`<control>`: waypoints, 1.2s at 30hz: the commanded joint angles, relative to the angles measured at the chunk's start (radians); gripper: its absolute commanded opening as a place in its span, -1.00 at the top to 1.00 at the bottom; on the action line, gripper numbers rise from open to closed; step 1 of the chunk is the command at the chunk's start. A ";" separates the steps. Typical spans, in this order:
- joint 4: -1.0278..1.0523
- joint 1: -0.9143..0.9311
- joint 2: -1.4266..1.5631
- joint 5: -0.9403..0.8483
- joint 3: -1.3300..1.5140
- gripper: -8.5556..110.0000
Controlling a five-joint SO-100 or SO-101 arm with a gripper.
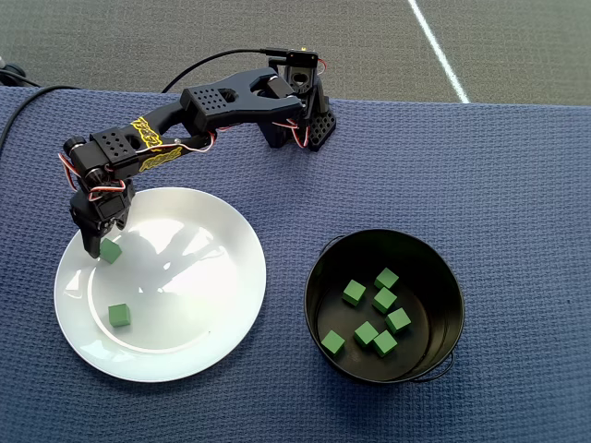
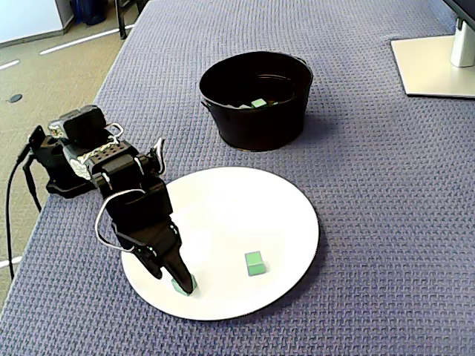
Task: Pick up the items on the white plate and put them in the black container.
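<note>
Tool (image 2: 180,285) down on the plate (image 2: 274,204), fingers closed around a green cube (image 1: 111,250) at the plate's left edge in the overhead view. Second cube (image 2: 254,263) loose on the plate. Seven cubes (image 1: 384,301) in the black pot (image 2: 256,122), right.

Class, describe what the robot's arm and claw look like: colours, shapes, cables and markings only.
The arm is matte black plastic in boxy segments with perforated hole patterns. A yellow patterned band marks one link. Thin red and white wires loop loosely around the joints, and a black cable leaves the base. The claw is black with tapering, pointed fingers.
</note>
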 commanded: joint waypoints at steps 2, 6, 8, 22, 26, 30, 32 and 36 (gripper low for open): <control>-0.006 -0.017 0.011 -0.008 -0.041 0.56; -0.018 -0.018 0.006 0.009 -0.037 0.64; -0.021 -0.015 0.009 0.023 -0.037 0.86; -0.236 -0.075 0.704 0.114 0.528 0.86; -0.146 -0.351 0.976 0.123 0.380 0.86; -0.135 -0.749 1.108 0.123 0.310 0.86; -0.216 -0.904 1.123 0.127 0.362 0.86; -0.341 -1.098 1.075 0.106 0.511 0.86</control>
